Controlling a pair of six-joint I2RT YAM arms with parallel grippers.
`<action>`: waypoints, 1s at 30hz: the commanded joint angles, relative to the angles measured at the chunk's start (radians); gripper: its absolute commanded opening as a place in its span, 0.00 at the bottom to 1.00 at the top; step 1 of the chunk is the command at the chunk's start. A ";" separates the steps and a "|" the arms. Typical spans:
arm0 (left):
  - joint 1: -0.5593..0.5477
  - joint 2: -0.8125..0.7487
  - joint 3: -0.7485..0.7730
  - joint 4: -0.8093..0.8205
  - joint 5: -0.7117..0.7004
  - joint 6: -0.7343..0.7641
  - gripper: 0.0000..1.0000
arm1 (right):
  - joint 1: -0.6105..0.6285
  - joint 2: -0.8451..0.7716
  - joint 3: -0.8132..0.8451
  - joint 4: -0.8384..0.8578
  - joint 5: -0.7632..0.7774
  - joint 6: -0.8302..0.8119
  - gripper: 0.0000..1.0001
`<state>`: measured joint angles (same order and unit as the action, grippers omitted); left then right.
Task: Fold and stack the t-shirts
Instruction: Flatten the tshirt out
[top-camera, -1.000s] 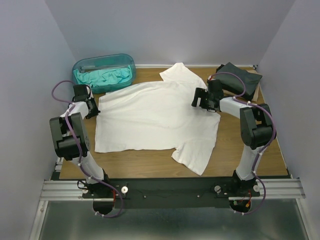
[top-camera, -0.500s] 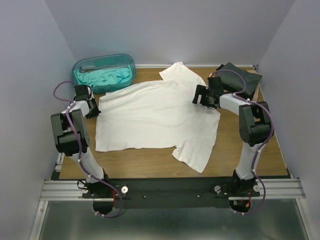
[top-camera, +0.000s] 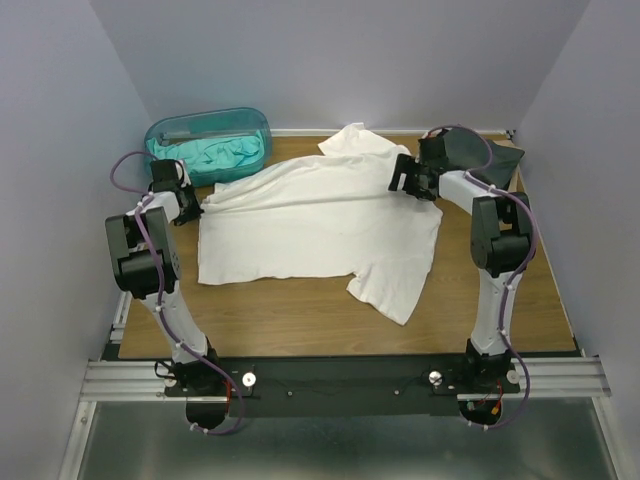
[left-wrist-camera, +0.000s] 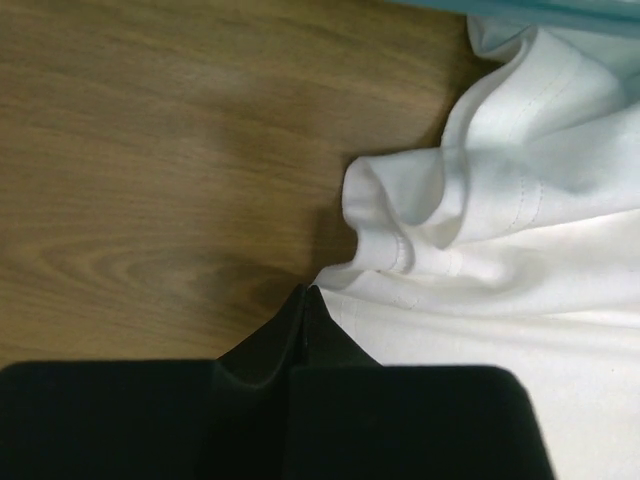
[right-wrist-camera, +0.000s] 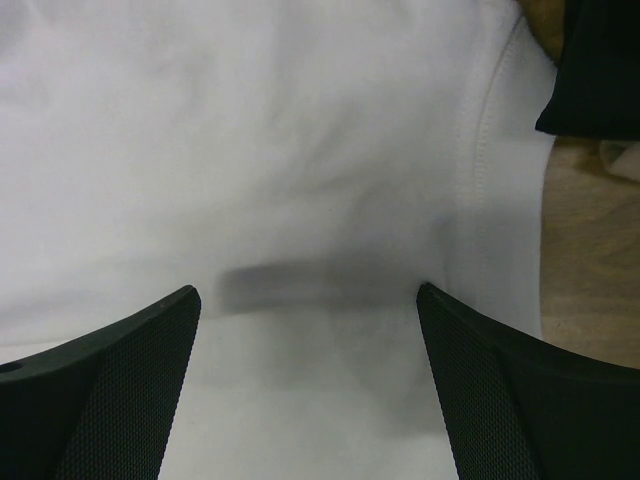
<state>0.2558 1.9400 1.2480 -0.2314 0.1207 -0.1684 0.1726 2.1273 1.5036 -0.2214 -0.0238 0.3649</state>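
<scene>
The white t-shirt (top-camera: 320, 225) lies spread flat across the middle of the worktop (top-camera: 300, 325), with one sleeve trailing toward the near right. This looks like the laying-out step: a shirt has to lie smooth before it can be folded.

At the shirt's left edge, the left hand (left-wrist-camera: 305, 300) has its fingers pressed together, their tip touching the hem where the cloth bunches into a small fold. Creases run from that corner across the shirt, so the hand is probably drawing the edge taut. The wrist view does not show whether any cloth is nipped between the fingers.

Farther back on the right, the right hand (right-wrist-camera: 310, 300) presses on the shirt by the collar seam. Its fingers are wide apart and hold nothing; it seems to be sliding the cloth back.

At the far left, a teal t-shirt (top-camera: 210, 155) sits in a tub (top-camera: 160, 135). At the far right lie the dark folded t-shirts (top-camera: 470, 150), likely the stack this one will join.
</scene>
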 joint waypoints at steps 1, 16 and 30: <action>-0.004 0.040 0.031 0.018 0.036 0.012 0.00 | -0.036 0.123 0.016 -0.182 0.042 -0.024 0.96; -0.018 -0.475 -0.333 -0.005 -0.153 -0.333 0.57 | -0.036 -0.013 0.093 -0.208 -0.113 -0.089 0.96; -0.032 -0.759 -0.547 -0.181 -0.256 -0.522 0.57 | -0.036 -0.309 -0.189 -0.187 -0.111 -0.049 0.96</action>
<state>0.2352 1.2133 0.7162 -0.3393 -0.1009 -0.6498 0.1421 1.9049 1.3567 -0.4011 -0.1284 0.3027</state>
